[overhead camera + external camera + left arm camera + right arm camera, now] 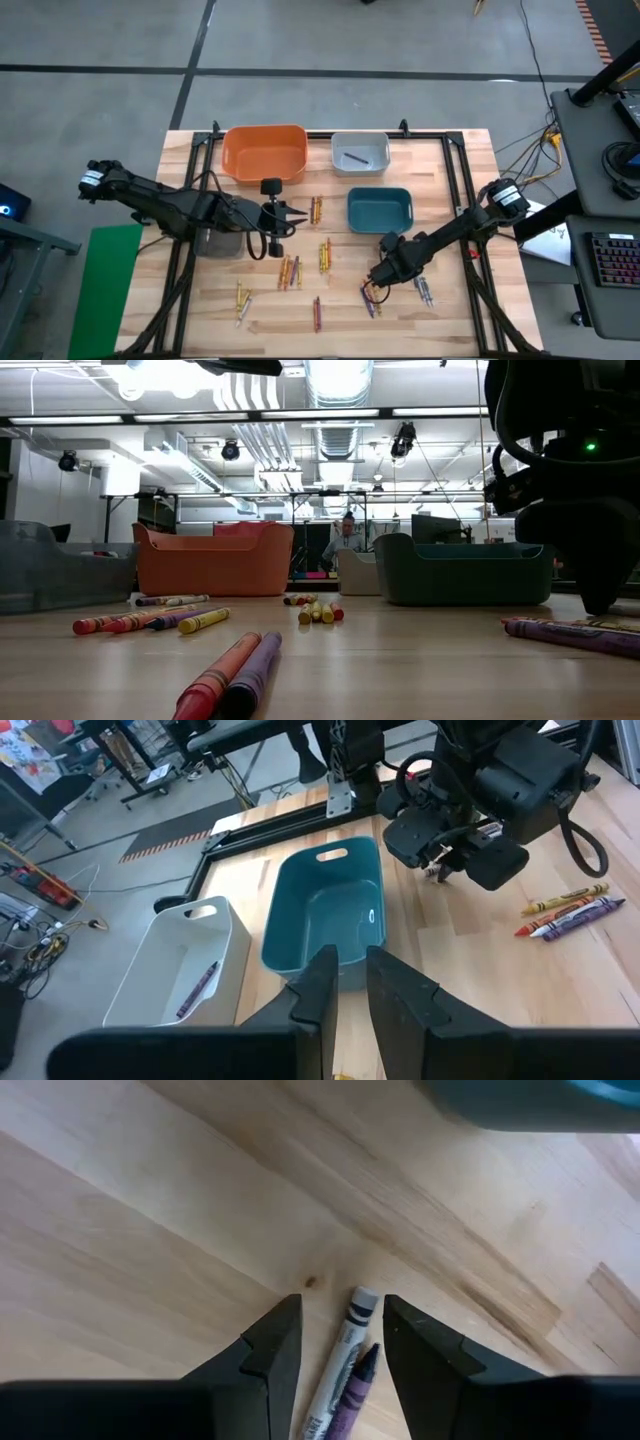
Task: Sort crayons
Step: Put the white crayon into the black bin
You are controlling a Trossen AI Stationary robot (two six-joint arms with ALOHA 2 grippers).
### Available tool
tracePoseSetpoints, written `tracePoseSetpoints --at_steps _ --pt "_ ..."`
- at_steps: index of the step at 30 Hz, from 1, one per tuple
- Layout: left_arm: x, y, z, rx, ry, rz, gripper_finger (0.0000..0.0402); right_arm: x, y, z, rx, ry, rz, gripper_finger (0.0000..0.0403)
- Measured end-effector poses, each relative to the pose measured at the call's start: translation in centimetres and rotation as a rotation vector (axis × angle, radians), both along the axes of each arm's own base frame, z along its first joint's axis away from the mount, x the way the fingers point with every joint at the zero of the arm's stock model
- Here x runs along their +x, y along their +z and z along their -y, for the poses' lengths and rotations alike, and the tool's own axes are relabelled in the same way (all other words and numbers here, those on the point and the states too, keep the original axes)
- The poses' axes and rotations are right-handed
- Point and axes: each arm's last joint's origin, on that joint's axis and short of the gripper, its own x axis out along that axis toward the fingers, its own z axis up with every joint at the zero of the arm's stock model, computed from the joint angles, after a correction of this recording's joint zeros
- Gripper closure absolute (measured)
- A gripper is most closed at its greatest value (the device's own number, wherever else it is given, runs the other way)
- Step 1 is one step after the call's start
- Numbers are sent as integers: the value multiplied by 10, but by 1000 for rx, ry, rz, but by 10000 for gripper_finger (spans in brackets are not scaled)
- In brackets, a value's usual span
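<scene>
From above: crayons (290, 268) scattered over the table (440, 318) in front of orange bin (264, 153), white bin (359, 152) and teal bin (380, 209), one crayon lying in the white bin; left gripper (298, 214) held just left of a crayon cluster, right gripper (376, 287) low over crayons near the front right. At table height: crayons in loose clusters across the wood, a person far behind the bins, only the right gripper's fingers in view. Left wrist: left fingers (320, 988) apart with a narrow gap, nothing between, the teal bin ahead; right wrist: right fingers (275, 1342) spread wide, straddling a grey crayon (343, 1348) and a purple crayon (357, 1380), not clamped.
</scene>
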Motion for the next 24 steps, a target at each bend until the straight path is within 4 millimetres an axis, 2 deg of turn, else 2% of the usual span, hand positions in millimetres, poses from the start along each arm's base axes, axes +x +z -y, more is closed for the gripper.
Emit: tracePoseSetpoints --at_steps 10,24 --pt "0 0 0 0 0 0 362 0 -5 0 14 6 30 302" --pt "0 0 0 -1 0 2 362 4 -7 -2 33 15 74 306"
